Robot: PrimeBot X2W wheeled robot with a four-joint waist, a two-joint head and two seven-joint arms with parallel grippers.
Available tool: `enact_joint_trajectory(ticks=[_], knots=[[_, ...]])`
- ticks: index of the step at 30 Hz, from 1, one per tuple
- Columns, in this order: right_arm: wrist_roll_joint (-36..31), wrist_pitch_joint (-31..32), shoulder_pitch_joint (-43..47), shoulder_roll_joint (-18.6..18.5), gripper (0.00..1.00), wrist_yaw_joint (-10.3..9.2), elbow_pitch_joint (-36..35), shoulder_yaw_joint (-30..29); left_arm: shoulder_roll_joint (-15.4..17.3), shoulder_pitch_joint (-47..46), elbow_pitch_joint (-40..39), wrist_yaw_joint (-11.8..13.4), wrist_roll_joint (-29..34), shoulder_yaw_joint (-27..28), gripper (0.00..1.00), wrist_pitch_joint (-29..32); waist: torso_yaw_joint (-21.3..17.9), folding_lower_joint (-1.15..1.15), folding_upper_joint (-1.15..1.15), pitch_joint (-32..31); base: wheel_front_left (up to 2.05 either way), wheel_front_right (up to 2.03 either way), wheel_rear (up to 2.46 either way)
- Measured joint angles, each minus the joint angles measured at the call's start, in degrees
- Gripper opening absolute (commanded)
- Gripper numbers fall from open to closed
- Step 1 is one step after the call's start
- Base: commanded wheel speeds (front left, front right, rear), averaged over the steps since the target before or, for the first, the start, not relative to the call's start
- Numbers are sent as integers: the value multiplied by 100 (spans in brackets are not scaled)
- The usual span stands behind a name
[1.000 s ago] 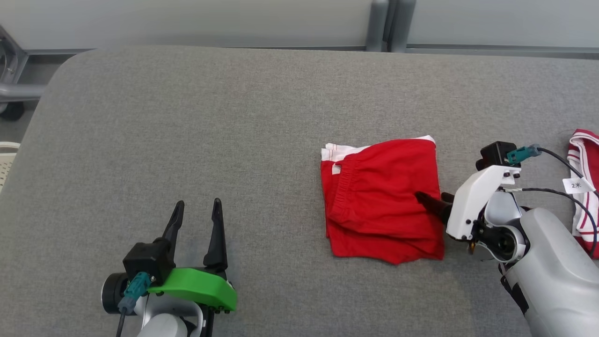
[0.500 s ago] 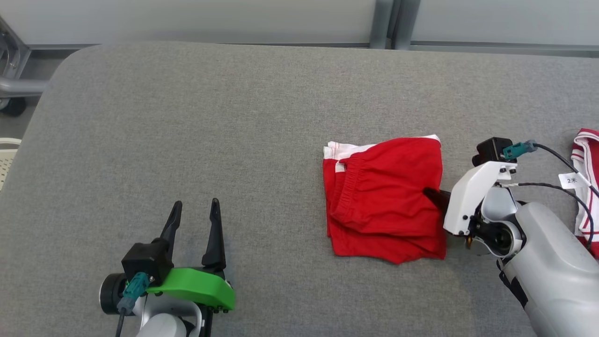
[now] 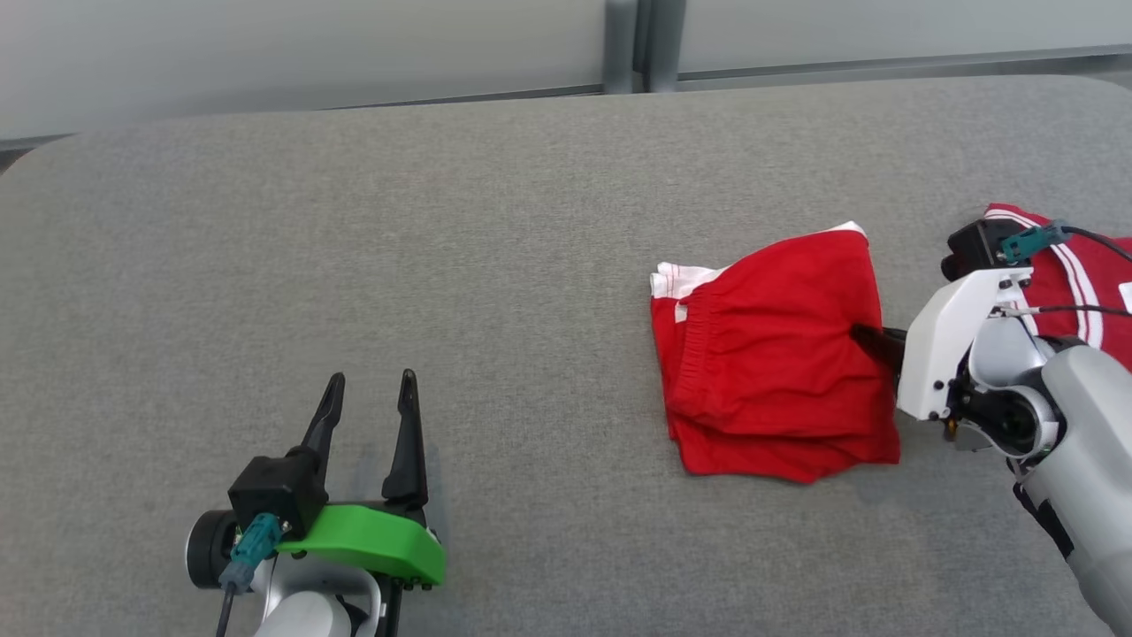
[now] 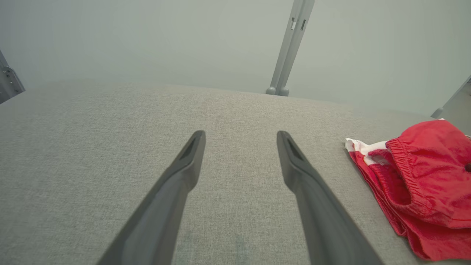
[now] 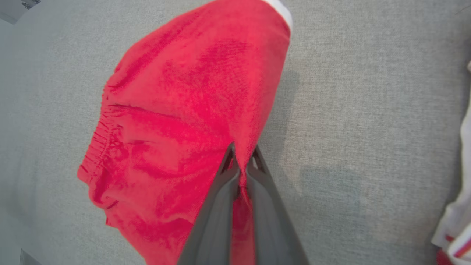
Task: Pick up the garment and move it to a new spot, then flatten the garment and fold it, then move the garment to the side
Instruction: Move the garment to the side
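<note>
The jaws of the right gripper (image 5: 241, 163) are closed on the right-hand edge of the folded red shorts (image 3: 769, 354), pinching a ridge of fabric; the jaws of the left gripper (image 3: 371, 380) stand wide apart and empty over the grey padded table (image 3: 442, 221), well apart from the shorts. The shorts lie folded on the right half of the table, near a second red-and-white garment (image 3: 1074, 265), so the step in hand appears to be the move to the side. The next move calls for a low, steady pull sideways that keeps the layers stacked, then release.
</note>
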Motion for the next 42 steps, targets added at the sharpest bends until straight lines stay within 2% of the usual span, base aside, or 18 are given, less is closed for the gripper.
enact_joint_trajectory(ticks=[1,2,9,18,24,28,33,42], knots=[[-1,82,-8,-122,0,0,-107,-16,10,-2,-47,4,16,-12,100,21,-168,0,0,0,0,0,0],[-1,82,-8,-122,0,0,-107,-16,10,-2,-47,4,16,-12,100,21,-168,0,0,0,0,0,0],[-35,242,-121,-230,0,-1,-469,-154,101,-113,-202,35,81,-35,100,81,-847,0,0,39,0,0,0],[-225,243,-407,158,0,0,-619,-37,182,-378,-396,53,235,-135,100,252,-1762,0,0,212,0,0,0],[-350,143,-609,333,0,-1,-548,16,226,-467,-409,55,246,-141,100,281,-2188,0,0,375,0,0,0],[-397,59,-728,408,0,-1,-485,56,225,-488,-409,55,246,-164,100,296,-2281,0,0,489,0,0,0],[-400,63,-951,376,0,0,-503,58,229,-484,-417,91,244,-149,100,274,-2172,0,0,488,0,0,0],[-386,444,-1299,-198,0,0,-725,-55,247,-430,-459,136,204,-130,100,224,-1924,0,0,416,0,0,0]])
